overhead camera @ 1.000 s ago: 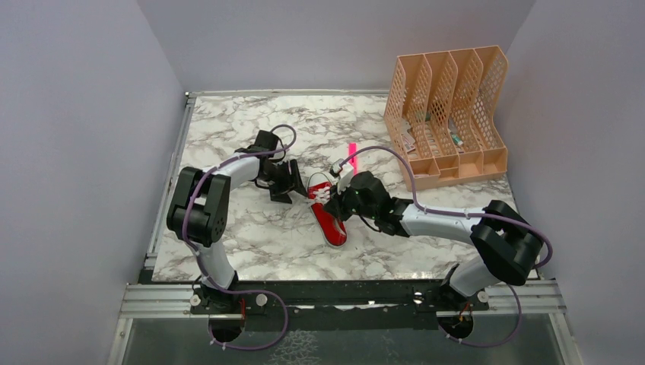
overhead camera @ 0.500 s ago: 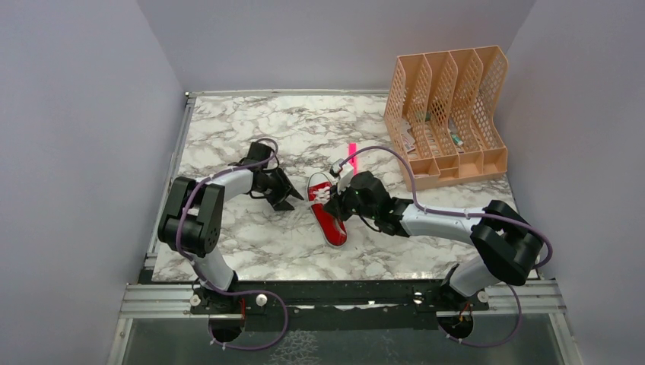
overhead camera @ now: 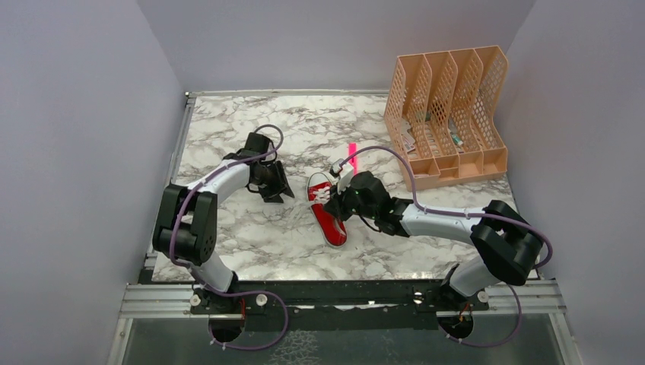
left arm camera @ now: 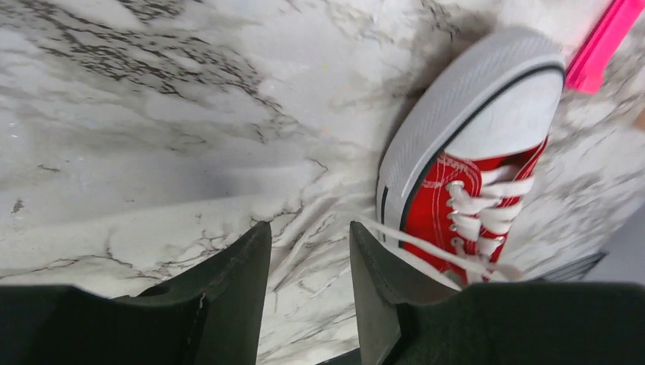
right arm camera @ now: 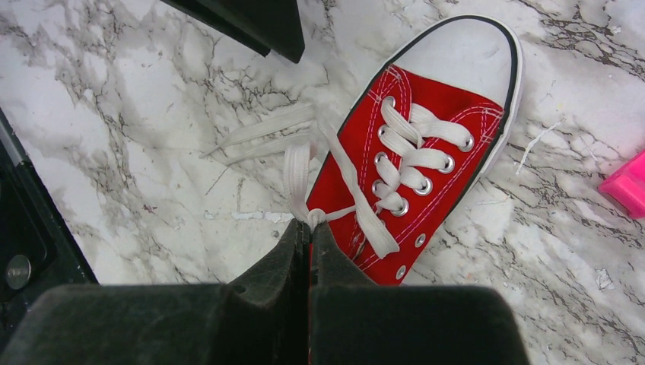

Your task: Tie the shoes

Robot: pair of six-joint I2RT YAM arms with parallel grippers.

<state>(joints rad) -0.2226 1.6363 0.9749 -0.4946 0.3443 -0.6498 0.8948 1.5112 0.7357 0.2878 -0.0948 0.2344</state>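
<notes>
Looking down, we saw the red shoe [overhead camera: 328, 219] lying on the worktop [overhead camera: 251, 236], toe pointing away, its loose white laces [right arm camera: 262, 131] spread left toward our left end effector [left arm camera: 309, 234], whose fingers stood apart and empty, while our right end effector [right arm camera: 310, 230] pinched the laces tight.

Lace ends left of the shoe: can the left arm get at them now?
Probably yes. The lace ends lie on marble between the shoe and the left arm, whose jaws stand apart beside them. Nothing blocks; the right arm pinches the lace at the shoe.
</notes>
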